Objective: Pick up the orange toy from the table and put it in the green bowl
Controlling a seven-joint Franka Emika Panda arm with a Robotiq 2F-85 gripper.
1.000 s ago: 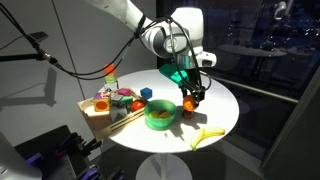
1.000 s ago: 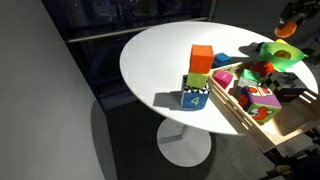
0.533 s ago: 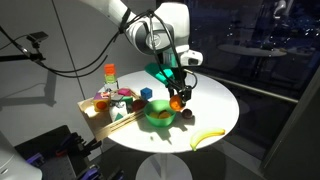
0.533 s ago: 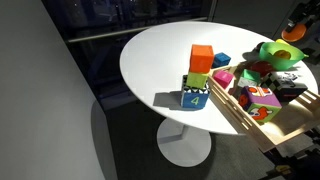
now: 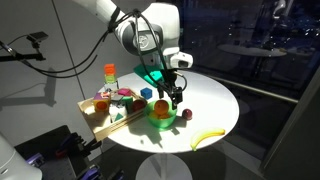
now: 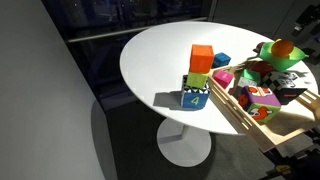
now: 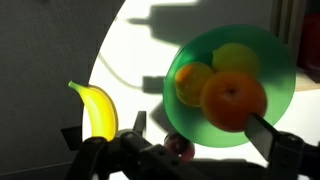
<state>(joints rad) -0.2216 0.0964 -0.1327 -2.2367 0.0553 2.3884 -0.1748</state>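
Plainly, the gripper [image 7: 195, 122] is seen with its jaws spread wide and nothing clamped. The orange toy [image 7: 233, 100] is framed between them, nearer one finger, over the inside of the green bowl [image 7: 272, 50]. Two yellowish pieces beside it are shown clearly in the wrist view. In an exterior view the bowl is placed on the table [image 5: 215, 100], with the banana [image 5: 207, 137] near the edge.

Dim room, dark glass panels [image 5: 268, 60] behind with faint reflections; plain pale wall [image 6: 35, 80] on one side, grey floor [image 6: 130, 120] below; hard light across the round white worktop [image 6: 160, 55], sharp shadows
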